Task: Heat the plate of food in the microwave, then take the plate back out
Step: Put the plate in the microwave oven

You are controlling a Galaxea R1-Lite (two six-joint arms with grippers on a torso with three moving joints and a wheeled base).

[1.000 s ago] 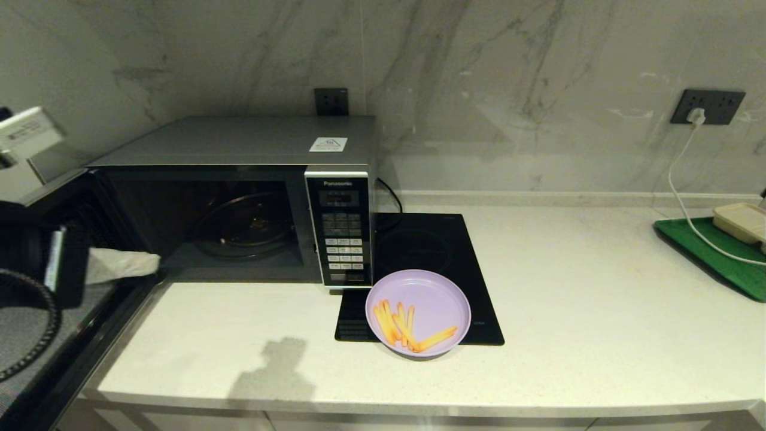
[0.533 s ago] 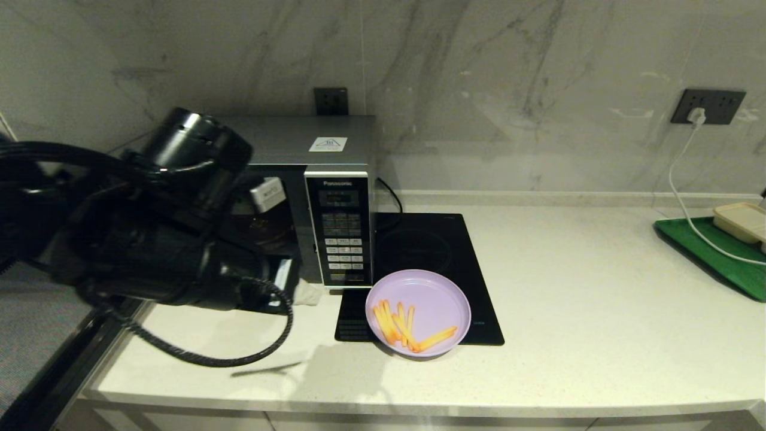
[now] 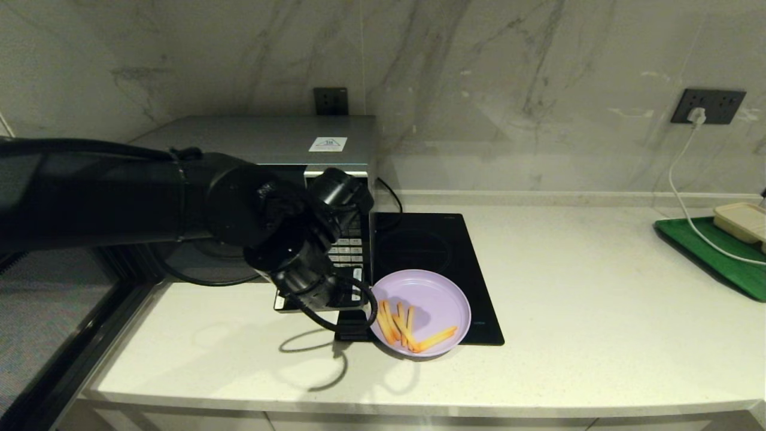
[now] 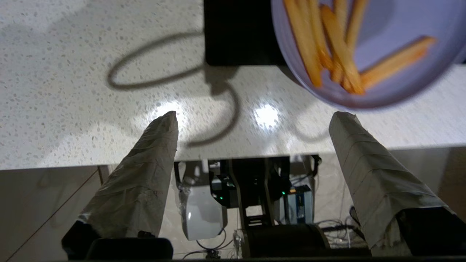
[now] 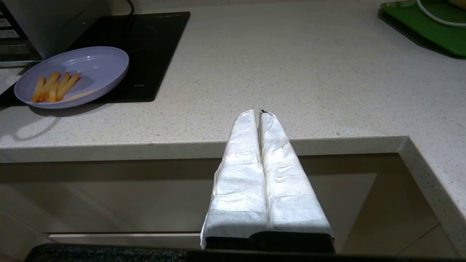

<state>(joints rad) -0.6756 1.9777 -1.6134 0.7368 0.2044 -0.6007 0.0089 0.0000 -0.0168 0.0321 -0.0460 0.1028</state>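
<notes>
The lilac plate of fries (image 3: 428, 302) rests on the front edge of the black induction hob (image 3: 431, 245), right of the silver microwave (image 3: 257, 139). My left arm (image 3: 299, 272) reaches across the microwave's front, its wrist just left of the plate's rim. In the left wrist view the left gripper (image 4: 253, 114) is open above the counter's front edge, with nothing between its taped fingers (image 4: 156, 163); the plate (image 4: 382, 83) lies just beyond one fingertip. My right gripper (image 5: 256, 113) is shut and empty, low at the counter's front edge, well right of the plate (image 5: 91, 65).
The microwave door (image 3: 54, 335) stands open at the far left, with the glass turntable (image 3: 209, 266) partly showing behind my arm. A green tray (image 3: 712, 254) with a beige lidded box (image 3: 742, 220) and a white cable (image 3: 679, 197) sits far right.
My left arm has swung from the open microwave door at the far left across to the right, ending beside the plate's left rim. The plate has not moved.
</notes>
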